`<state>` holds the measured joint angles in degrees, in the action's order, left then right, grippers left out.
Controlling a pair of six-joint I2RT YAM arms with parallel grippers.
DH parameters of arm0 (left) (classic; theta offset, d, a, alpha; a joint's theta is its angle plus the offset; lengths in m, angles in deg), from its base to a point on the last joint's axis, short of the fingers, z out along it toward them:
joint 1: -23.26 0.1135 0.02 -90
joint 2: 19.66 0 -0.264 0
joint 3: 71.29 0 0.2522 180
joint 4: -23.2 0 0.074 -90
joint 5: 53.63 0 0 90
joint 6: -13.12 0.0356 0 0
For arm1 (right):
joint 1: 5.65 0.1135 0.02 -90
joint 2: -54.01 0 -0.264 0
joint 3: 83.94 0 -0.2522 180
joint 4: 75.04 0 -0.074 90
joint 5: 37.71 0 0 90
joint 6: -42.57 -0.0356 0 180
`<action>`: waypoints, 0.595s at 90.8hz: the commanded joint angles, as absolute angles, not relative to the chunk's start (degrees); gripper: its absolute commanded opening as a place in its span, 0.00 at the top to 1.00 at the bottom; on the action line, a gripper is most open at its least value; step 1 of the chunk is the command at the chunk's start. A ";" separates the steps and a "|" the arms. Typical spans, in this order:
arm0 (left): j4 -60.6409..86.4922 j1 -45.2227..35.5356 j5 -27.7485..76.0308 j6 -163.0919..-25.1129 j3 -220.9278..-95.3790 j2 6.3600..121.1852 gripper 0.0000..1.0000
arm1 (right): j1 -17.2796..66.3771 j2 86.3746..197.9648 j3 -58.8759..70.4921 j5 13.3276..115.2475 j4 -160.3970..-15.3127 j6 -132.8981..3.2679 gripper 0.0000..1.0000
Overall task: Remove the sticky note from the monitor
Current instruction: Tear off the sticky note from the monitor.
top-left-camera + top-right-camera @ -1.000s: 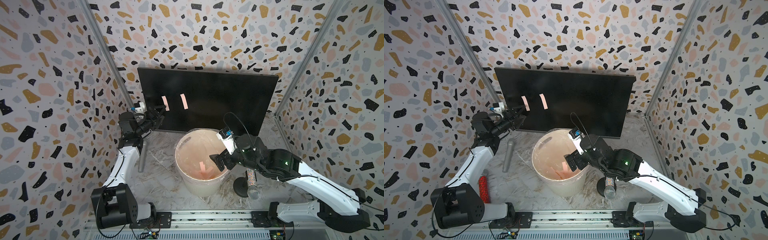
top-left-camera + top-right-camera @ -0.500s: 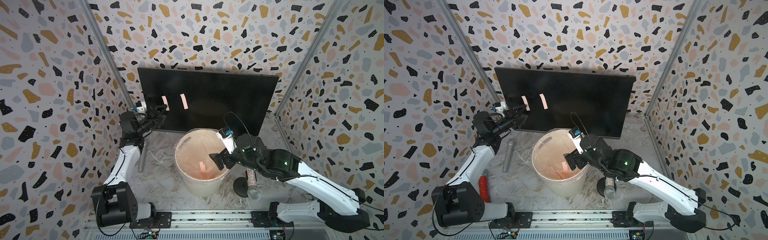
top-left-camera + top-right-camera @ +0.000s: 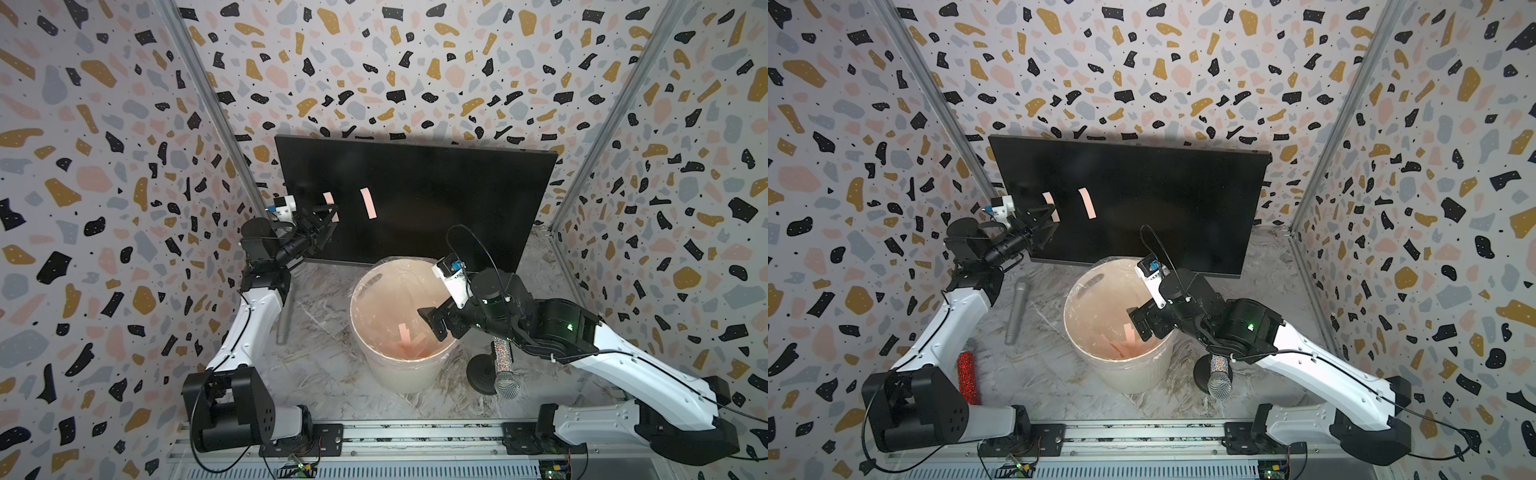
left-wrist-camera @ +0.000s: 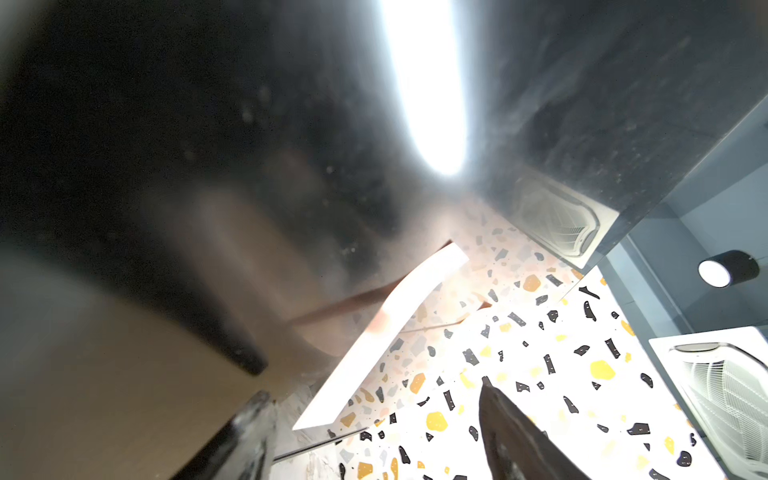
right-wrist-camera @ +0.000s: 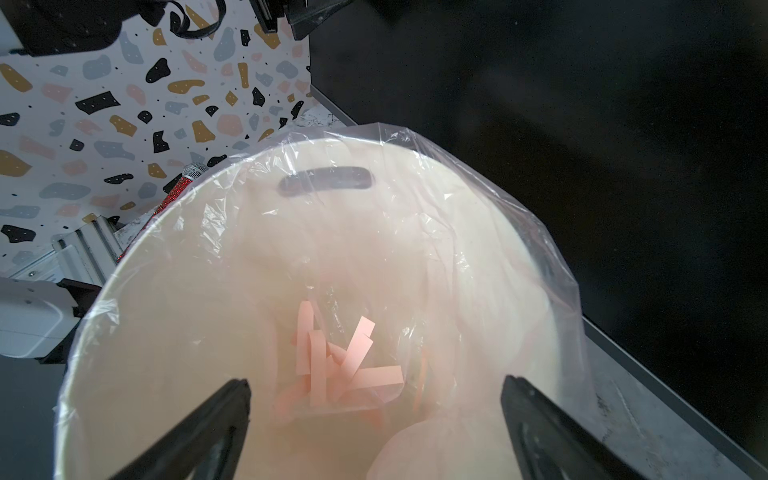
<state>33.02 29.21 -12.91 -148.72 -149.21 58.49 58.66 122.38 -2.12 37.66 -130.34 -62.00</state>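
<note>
The black monitor [image 3: 436, 199] stands at the back, with two pink sticky notes on its left half. My left gripper [image 3: 330, 212] is at the left sticky note [image 3: 328, 198], its fingers either side of the lower part, which they hide. In the left wrist view the note is a bright strip [image 4: 386, 328] between the two fingers [image 4: 249, 419], which stand apart without touching it. The other note [image 3: 368, 203] hangs free to the right. My right gripper [image 3: 430, 322] hovers open and empty over the white bin [image 3: 357, 299].
Several pink notes [image 5: 345, 361] lie in the bag-lined bin [image 5: 124, 266]. A silver microphone [image 3: 1016, 311] lies left of the bin, and a red glitter one [image 3: 966, 376] lies by the left arm's base. A speckled microphone on a black stand [image 3: 503, 365] sits under the right arm.
My left gripper has edged up to the left sticky note and its jaws have narrowed around it. The right arm has not moved.
</note>
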 commanded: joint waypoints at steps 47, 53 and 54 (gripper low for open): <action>36.48 28.96 -14.52 -150.52 -151.58 58.30 0.60 | 58.75 120.29 -1.66 37.40 -129.67 -63.59 0.00; 36.21 28.94 -14.60 -150.67 -151.58 58.23 0.67 | 58.73 120.19 -1.65 37.48 -129.67 -63.81 0.00; 36.19 28.95 -14.60 -150.69 -151.58 58.27 0.68 | 58.75 120.19 -1.60 37.50 -129.67 -63.84 0.00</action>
